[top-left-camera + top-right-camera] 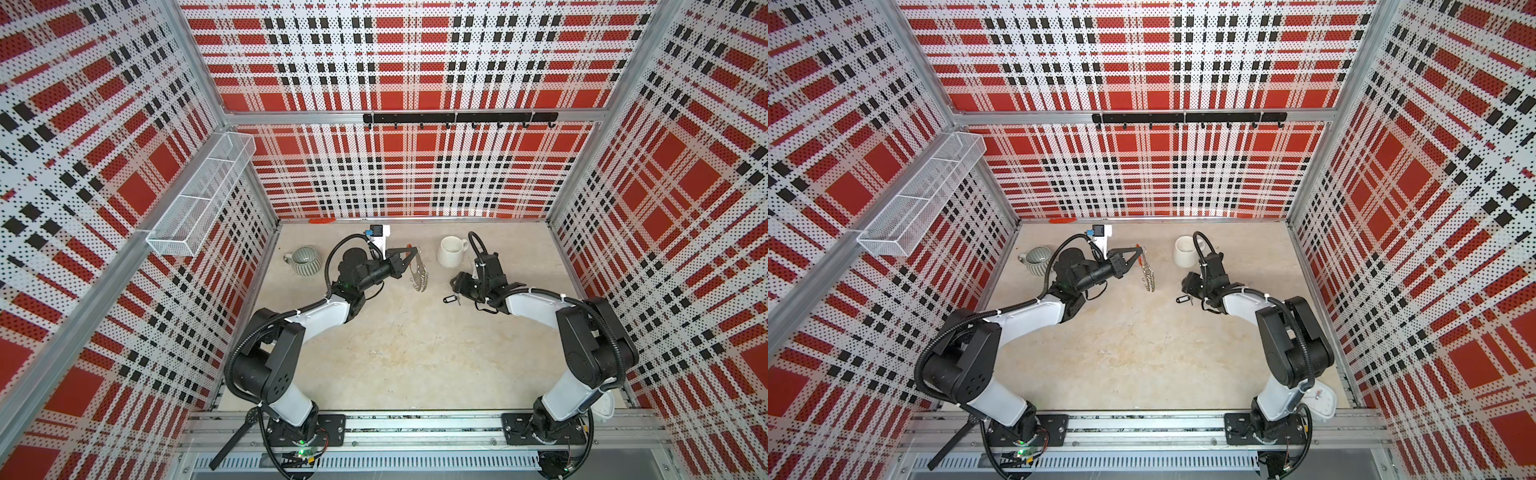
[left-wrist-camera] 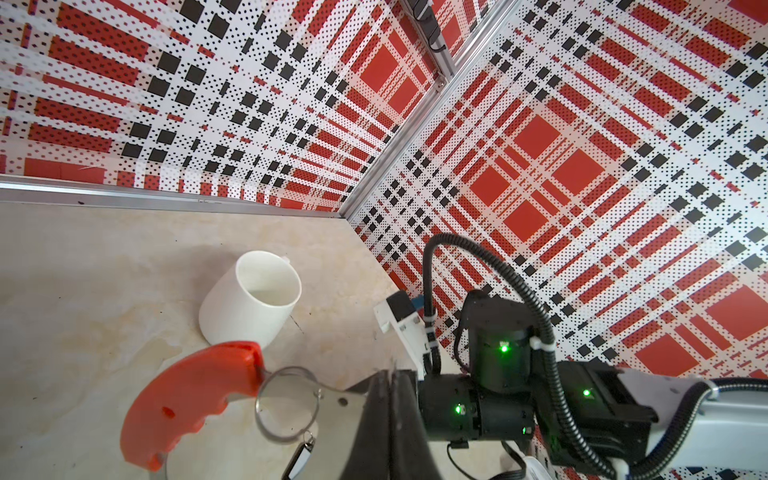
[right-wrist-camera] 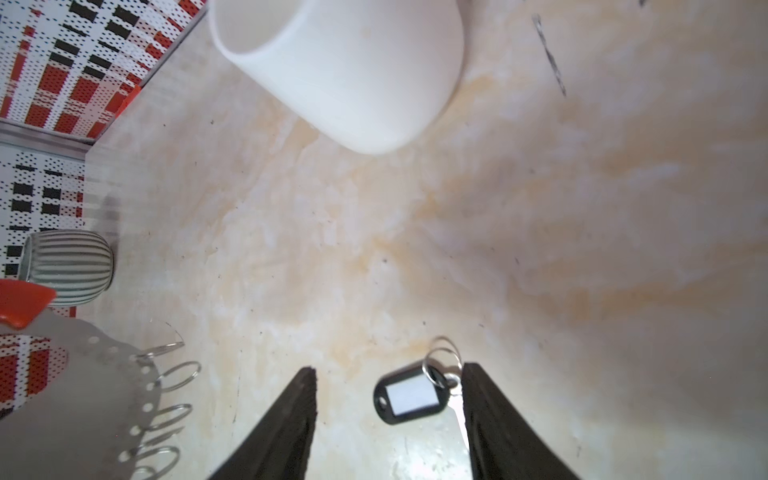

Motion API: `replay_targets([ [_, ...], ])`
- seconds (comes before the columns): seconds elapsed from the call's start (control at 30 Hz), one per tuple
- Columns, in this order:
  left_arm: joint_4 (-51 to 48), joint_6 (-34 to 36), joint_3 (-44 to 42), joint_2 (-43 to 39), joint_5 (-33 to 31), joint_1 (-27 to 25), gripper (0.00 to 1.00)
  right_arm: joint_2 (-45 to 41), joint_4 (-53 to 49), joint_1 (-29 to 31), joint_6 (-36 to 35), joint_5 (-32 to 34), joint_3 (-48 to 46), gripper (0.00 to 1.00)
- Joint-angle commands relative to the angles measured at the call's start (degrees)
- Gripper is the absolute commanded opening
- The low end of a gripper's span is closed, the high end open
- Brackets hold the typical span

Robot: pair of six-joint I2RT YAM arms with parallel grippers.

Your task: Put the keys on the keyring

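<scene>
Keyring point(image 1: 419, 274) up in the air on the left side: the left pincer point(image 1: 413, 251) is clamped tight on its flat grey metal beside the red-orange section. The hoop hangs edge-on above the surface point(image 1: 395, 353) with its small wire rings fringing out. I'd say it is held aloft like that so a ring is offered up for threading. Over on the right, the keys point(image 3: 409, 397), a black tag with a pale label window and a silvery ring, lie on the surface well apart from the hoop. The right pincer point(image 3: 388, 368) is pointed down over them, its jaws standing apart with the tag between them and nothing gripped. The tag's ring sits right against one finger, so the pickup looks not yet made. My read is that the tag must be pinched first and then carried across the gap. As for containers, the white mug point(image 2: 253, 299) just beyond shows a bare inside in the left wrist view. The ribbed grey-green mug point(image 1: 305, 259) by the left arm looks empty too, though I can't see its bottom. The wire basket point(image 1: 199, 199) on the wall holds nothing I can make out.
</scene>
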Motion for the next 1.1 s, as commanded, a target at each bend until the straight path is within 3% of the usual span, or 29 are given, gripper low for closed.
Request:
replay_targets([
  [0.0, 2.5, 0.3, -0.6, -2.0, 0.7, 0.4, 0.02, 2.2, -8.9, 1.3, -4.4, 8.4, 2.9, 0.54],
  [0.13, 2.5, 0.3, -0.7, -2.2, 0.9, 0.5, 0.02, 4.9, -12.8, 3.4, -5.6, 11.9, 6.3, 0.41],
  [0.37, 2.5, 0.4, -1.6, -2.8, 1.0, 0.9, 0.02, 8.3, -14.4, 5.1, -5.5, 13.1, 9.0, 0.31],
  [1.07, 2.7, 0.3, -1.8, -2.6, 1.6, 1.3, 0.02, 13.7, -18.1, 7.2, -7.2, 18.2, 12.8, 0.28],
])
